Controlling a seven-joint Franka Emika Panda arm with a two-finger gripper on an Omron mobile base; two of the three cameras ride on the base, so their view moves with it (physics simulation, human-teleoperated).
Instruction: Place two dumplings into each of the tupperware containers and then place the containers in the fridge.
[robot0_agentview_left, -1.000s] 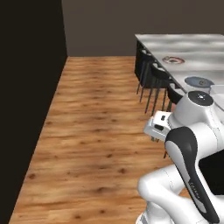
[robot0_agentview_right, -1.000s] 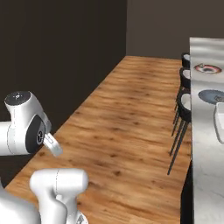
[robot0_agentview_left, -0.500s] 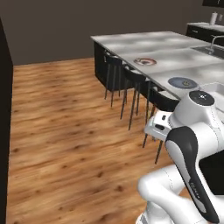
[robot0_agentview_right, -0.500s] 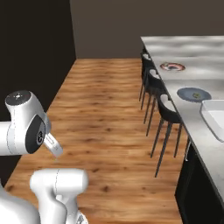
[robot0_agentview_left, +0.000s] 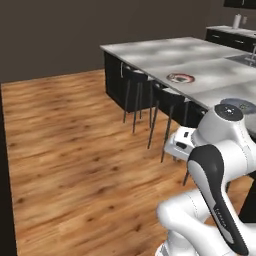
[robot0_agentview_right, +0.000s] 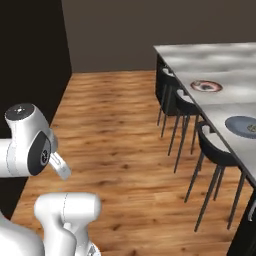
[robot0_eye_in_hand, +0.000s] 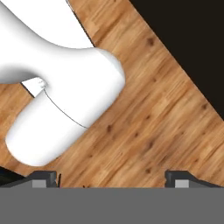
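**Base on its way to the counter, nothing picked up yet**

Nearest the cameras, the arm is folded in close over the base, with the gripper (robot0_eye_in_hand: 112, 177) pointing down at the wooden floor (robot0_eye_in_hand: 148, 122). Its two finger tips (robot0_eye_in_hand: 43, 177) sit far apart at the bottom of the hand view, spread wide, with only bare floorboards between them: it carries nothing.

Just beyond the arm, a row of black stools (robot0_agentview_right: 212, 155) stands tucked against the long grey counter (robot0_agentview_left: 200, 60). On the counter, the nearer dish is a round blue-grey plate (robot0_agentview_right: 245, 125), and farther along lies a round plate with a dark and red rim (robot0_agentview_right: 206, 86). Something small sits on each, too small to make out; they may be the dumplings, but I cannot tell. On the long side of the counter opposite the stools there is a sink (robot0_agentview_left: 245, 59), and behind it a dark wall.

Judging by this, the task is at its opening stage, the approach, with no dumpling moved. The white containers and the fridge are not to be picked out from here, so where they stand cannot be said. The next move calls for bringing the base alongside the counter within arm's reach of the plates, then unfolding the arm and lowering the open fingers over one dumpling.
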